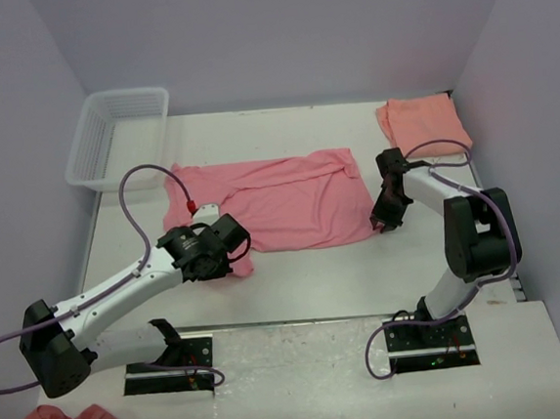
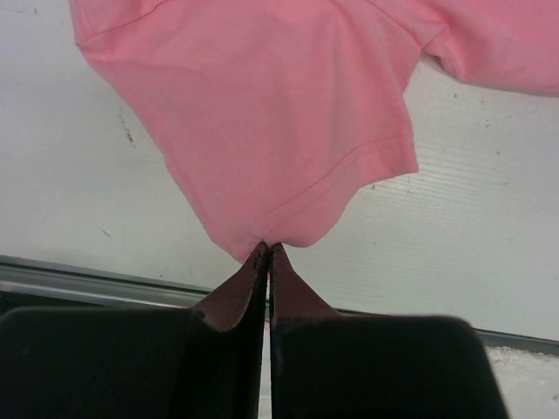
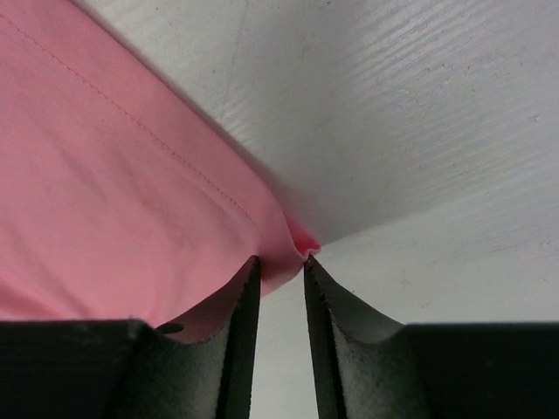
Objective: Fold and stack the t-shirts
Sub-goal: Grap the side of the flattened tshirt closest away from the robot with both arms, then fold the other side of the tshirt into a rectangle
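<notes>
1. Pinching the near left corner of the pink shirt [image 1: 280, 205] with the left gripper [image 2: 268, 249], jaws shut;
2. Straddling its near right corner with the right gripper [image 3: 281, 262], jaws narrowly apart;
3. Leaving it spread over the middle of the table [image 1: 364, 271], the salmon shirt [image 1: 422, 124] folded at the far right corner.
</notes>
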`<state>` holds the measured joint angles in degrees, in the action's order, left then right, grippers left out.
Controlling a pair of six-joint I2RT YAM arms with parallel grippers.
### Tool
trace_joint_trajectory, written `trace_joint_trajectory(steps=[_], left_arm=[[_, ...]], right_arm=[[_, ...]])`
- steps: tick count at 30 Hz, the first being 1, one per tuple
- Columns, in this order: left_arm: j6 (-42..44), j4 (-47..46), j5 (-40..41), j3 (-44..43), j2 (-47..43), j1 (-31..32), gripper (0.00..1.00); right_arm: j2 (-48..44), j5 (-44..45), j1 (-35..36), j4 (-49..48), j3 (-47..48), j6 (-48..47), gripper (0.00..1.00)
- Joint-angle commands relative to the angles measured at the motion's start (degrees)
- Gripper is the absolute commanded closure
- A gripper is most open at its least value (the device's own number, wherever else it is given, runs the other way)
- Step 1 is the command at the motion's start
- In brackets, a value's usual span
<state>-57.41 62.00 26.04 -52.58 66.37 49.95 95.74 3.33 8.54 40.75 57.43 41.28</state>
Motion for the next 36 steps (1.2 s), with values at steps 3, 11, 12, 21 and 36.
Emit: trace_joint_trajectory(steps=[3,11,12,21,36], left_arm=[[0.5,1.8,2.0,-2.7,-2.2,0.3,1.00],[-0.7,5.6,3.4,-4.5,-4.6,0.2,1.00],[-1.1,6.4,3.9,-5.0,-4.9,0.2,1.00],[-4.9,13.5,6.0,-7.7,-8.0,0.2,1.00],[-7.3,13.6,2.9,-5.0,-11.1,0.2,1.00]], right_arm=[[0.9,1.9,-0.4,1.4,3.0,2.3,0.74],[-0.5,2.7,0.0,1.3,1.7,2.3,1.00],[-1.9,3.9,0.3,1.5,1.5,2.2,1.00],[-12.7,7.6,0.9,2.5,-2.3,-1.0,1.00],[-26.0,6.6,1.7,5.6,-10.2,-2.1,1.00]])
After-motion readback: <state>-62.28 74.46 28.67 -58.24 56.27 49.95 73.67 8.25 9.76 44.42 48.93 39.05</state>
